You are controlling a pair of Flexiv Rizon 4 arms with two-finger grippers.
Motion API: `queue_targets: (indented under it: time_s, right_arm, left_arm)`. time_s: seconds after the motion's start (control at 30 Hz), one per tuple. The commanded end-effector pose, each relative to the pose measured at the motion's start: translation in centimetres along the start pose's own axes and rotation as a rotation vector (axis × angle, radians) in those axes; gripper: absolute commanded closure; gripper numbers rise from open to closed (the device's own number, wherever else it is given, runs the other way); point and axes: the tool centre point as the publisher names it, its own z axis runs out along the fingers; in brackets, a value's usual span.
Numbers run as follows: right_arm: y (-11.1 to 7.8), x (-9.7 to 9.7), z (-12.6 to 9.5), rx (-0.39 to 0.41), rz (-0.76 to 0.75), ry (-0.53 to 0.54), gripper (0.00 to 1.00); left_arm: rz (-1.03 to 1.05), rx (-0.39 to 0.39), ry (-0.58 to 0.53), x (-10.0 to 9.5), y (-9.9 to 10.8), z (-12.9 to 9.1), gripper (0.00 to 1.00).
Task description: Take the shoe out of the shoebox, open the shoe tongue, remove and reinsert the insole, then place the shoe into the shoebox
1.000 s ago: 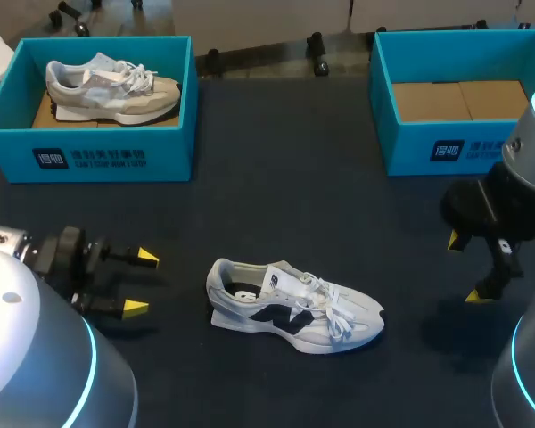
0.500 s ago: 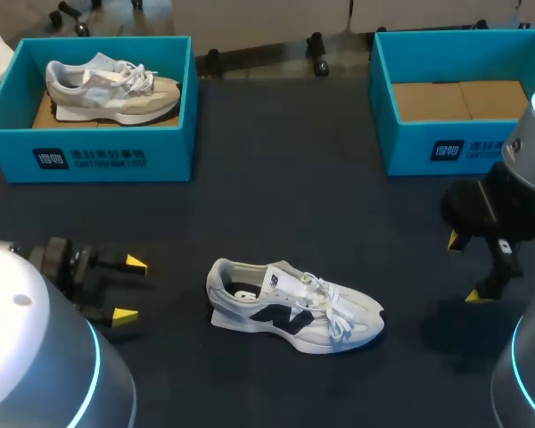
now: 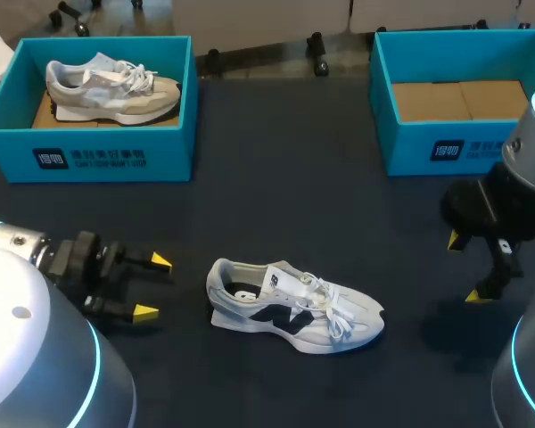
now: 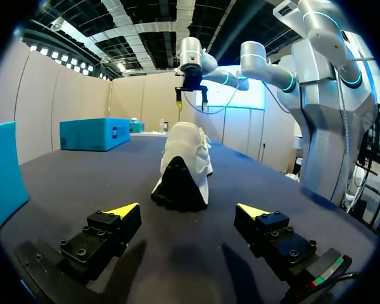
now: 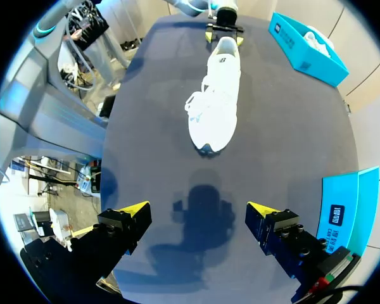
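A white shoe with a dark side logo [image 3: 290, 307] lies on its sole on the dark table, heel to the left, toe to the right. My left gripper [image 3: 153, 286] stands open just left of the heel, nothing between its fingers; in the left wrist view the shoe's heel [image 4: 181, 168] is straight ahead of the gripper [image 4: 187, 210]. My right gripper [image 3: 465, 267] hangs open above the table, to the right of the toe; the right wrist view has the shoe [image 5: 216, 102] ahead of its gripper [image 5: 199, 206]. An empty blue shoebox [image 3: 455, 98] stands at the back right.
A second blue box [image 3: 94, 102] at the back left holds a grey and white shoe [image 3: 110, 87]. Bare dark table lies between the two boxes and in front of the shoe.
My left gripper drew back to the left and then came forward again toward the shoe's heel. The shoe and the right arm have not moved.
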Motion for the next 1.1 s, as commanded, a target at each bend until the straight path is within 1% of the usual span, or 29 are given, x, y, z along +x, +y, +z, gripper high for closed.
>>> queue_targets:
  time_s: [0.03,0.3,0.5,0.73,0.93,1.1]
  right_arm:
    - [0.0,0.0,0.1,0.002,0.0,-0.001,0.0]
    - [0.0,0.0,0.1,0.002,0.0,-0.001,0.0]
    - [0.0,0.0,0.1,0.002,0.0,-0.001,0.0]
    - [0.0,0.0,0.1,0.002,0.0,-0.001,0.0]
    - [0.0,0.0,0.1,0.002,0.0,-0.001,0.0]
    - [0.0,0.0,0.1,0.002,0.0,-0.001,0.0]
  left_arm:
    - [0.006,0.001,-0.005,0.1,0.1,1.0,0.0]
    - [0.028,-0.005,0.006,-0.3,-0.4,2.6,0.0]
    - [0.045,-0.011,0.02,-1.1,-1.0,3.6,0.0]
    - [0.045,-0.02,0.04,-1.9,-1.1,4.7,0.0]
    - [0.058,-0.037,0.063,-2.3,-1.1,6.1,0.0]
    - [0.059,-0.035,0.081,-2.3,-1.2,6.9,0.0]
